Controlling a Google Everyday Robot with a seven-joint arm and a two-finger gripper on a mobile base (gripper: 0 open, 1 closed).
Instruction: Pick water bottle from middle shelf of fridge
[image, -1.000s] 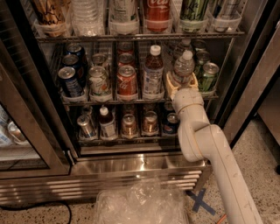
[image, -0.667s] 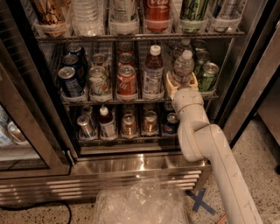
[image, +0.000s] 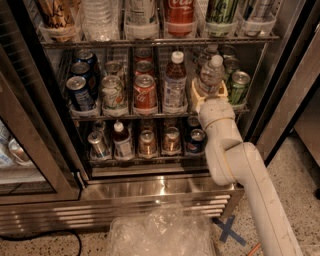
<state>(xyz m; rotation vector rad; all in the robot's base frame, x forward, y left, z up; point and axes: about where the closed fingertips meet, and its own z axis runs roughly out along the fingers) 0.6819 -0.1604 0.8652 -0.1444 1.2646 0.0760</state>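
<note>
Where gripper (image: 210, 93) seemingly clasps, bottle (image: 212, 72) is ribbed.

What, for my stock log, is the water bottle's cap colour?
White, best in the camera view; the hand is at the base of the water bottle.

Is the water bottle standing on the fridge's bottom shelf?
No: the water bottle is up at the middle shelf, with the claw at its base.

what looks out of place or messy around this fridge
A crumpled clear plastic bag lies on the floor right in front of the fridge, like stray litter. Nothing looks spilled. The pincer is at the base of the water bottle on the middle shelf.
</note>
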